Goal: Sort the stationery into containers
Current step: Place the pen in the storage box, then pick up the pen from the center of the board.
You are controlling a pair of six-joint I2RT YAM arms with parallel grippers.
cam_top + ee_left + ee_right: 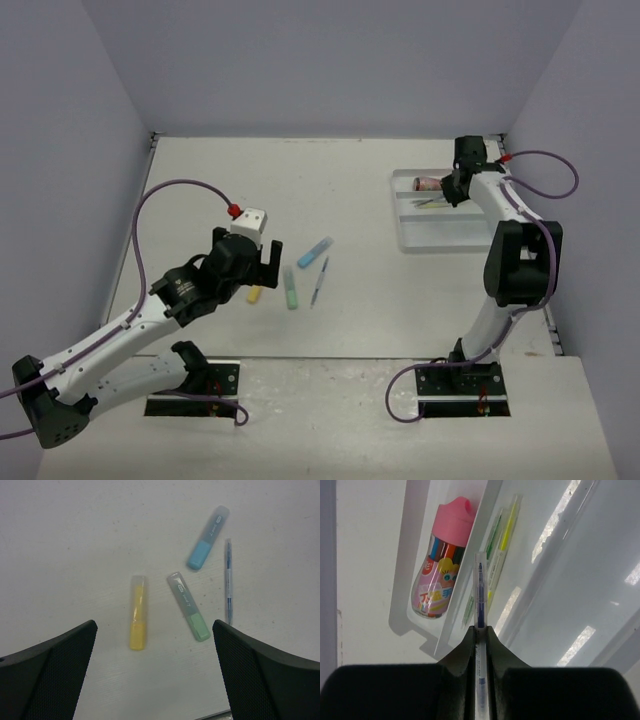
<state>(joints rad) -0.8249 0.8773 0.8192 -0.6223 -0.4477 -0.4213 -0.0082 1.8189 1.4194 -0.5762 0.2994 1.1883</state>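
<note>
Right gripper (pixel 480 630) clamped on thin pen (pixel 480 587) above tray (pixel 401 582) | left gripper (pixel 154 626) wide open over yellow marker (pixel 138 612)

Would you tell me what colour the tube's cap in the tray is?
Pink cap, clearest in the right wrist view.

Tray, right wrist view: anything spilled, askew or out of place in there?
Nothing looks spilled or damaged. The pink tube lies on its side in the end compartment of the tray, and the yellow-green pen in the next one. The right gripper is shut on a thin pen.
</note>
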